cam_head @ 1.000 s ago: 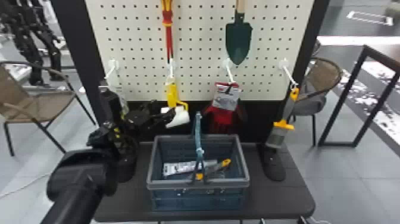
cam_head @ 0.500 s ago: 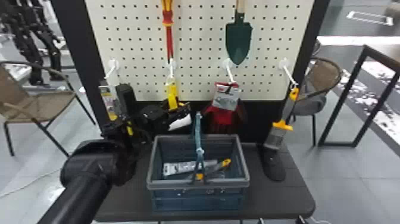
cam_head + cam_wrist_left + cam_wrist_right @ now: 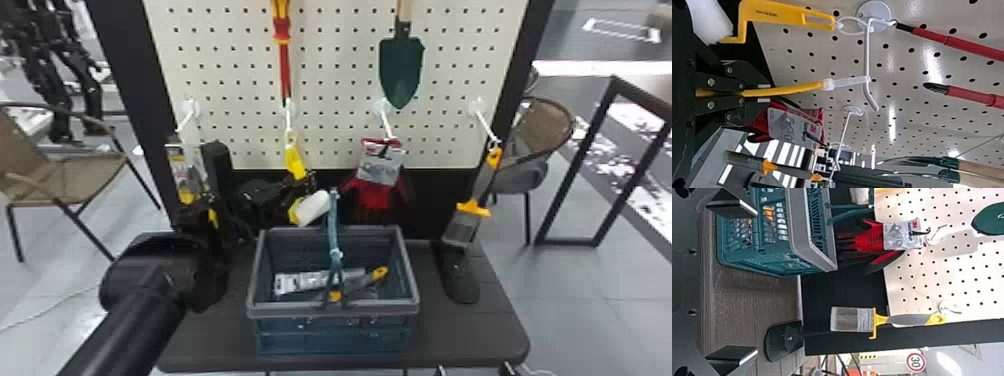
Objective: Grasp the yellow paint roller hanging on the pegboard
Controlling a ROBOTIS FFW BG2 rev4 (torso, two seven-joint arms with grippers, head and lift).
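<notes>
In the head view, my left gripper (image 3: 302,182) is at the lower handle of a yellow paint roller (image 3: 296,163) hanging from a pegboard hook, its white roller sleeve (image 3: 314,207) below. The left wrist view has the left gripper (image 3: 742,93) shut on the thin yellow handle (image 3: 789,89), tied by a white loop to the hook's arm (image 3: 867,58). Beside it, nearer the board, hangs another yellow frame (image 3: 773,15) with a white fuzzy sleeve (image 3: 710,19). In the right wrist view my right gripper (image 3: 732,282) is idle and open, with nothing between its fingers.
A basket (image 3: 332,310) with packaged tools and an upright handle stands on the dark table (image 3: 215,345), below the roller. Red gloves (image 3: 377,175) and a brush (image 3: 475,200) hang to the right, a packaged tool (image 3: 185,172) to the left. Screwdrivers and a trowel (image 3: 400,70) hang above.
My left arm has moved right to the roller in the head view. The white sleeve has shifted slightly right and down, out from behind the gripper since half a second ago.
</notes>
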